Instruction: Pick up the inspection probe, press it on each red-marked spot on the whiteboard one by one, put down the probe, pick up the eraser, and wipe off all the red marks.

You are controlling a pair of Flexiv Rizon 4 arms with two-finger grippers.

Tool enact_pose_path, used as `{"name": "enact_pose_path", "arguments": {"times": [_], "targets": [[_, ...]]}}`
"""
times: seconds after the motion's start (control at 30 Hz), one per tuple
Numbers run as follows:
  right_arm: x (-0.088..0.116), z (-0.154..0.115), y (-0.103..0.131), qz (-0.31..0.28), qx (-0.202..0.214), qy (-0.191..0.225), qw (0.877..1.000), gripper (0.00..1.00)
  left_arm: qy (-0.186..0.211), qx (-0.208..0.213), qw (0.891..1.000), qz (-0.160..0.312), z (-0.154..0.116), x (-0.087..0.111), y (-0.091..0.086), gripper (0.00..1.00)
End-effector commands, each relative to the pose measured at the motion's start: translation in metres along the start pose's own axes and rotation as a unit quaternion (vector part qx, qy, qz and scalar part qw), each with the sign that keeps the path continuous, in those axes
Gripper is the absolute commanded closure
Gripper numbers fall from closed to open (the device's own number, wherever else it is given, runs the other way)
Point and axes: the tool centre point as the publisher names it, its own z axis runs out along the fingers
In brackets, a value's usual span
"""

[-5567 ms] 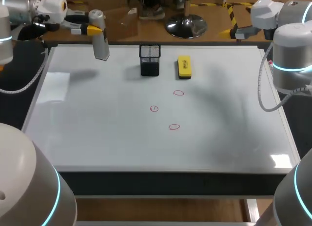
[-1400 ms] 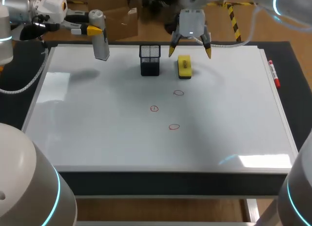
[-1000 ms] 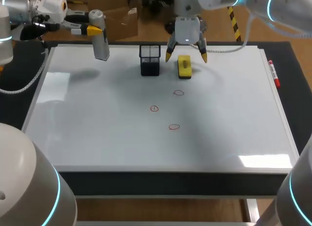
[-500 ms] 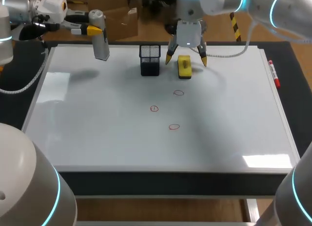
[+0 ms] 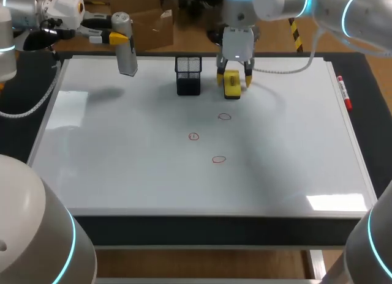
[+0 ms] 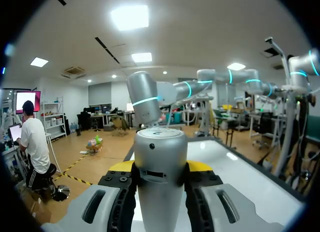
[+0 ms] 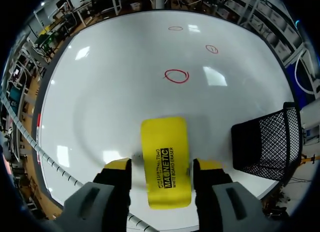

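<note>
Eraser lies flat near the far edge of the whiteboard, just beside the mesh cup. Right gripper straddles it, narrow, but a sliver of gap shows, so it's not clamped. Left gripper clamps the probe above the far left corner.

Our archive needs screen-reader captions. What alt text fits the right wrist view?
The right gripper straddles a yellow eraser lying on the whiteboard. Three red circles are drawn ahead; a black mesh cup stands beside the eraser.
</note>
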Motion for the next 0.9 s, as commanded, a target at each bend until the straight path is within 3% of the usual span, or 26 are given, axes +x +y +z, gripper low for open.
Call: {"name": "enact_pose_path", "arguments": {"times": [0.03, 0.37, 0.9], "targets": [[0.003, -0.010, 0.007, 0.004, 0.009, 0.002, 1.000, 1.00, 0.001, -0.001, 1.000, 0.000, 0.000, 0.000, -0.001, 1.00], [0.025, -0.040, 0.018, 0.056, 0.034, -0.004, 0.998, 1.00, 0.001, -0.001, 1.000, 0.000, 0.000, 0.000, -0.001, 1.00], [0.094, -0.053, 0.056, 0.181, 0.040, -0.022, 0.982, 1.00, 0.001, -0.001, 1.000, 0.000, 0.000, 0.000, -0.001, 1.00]]}}
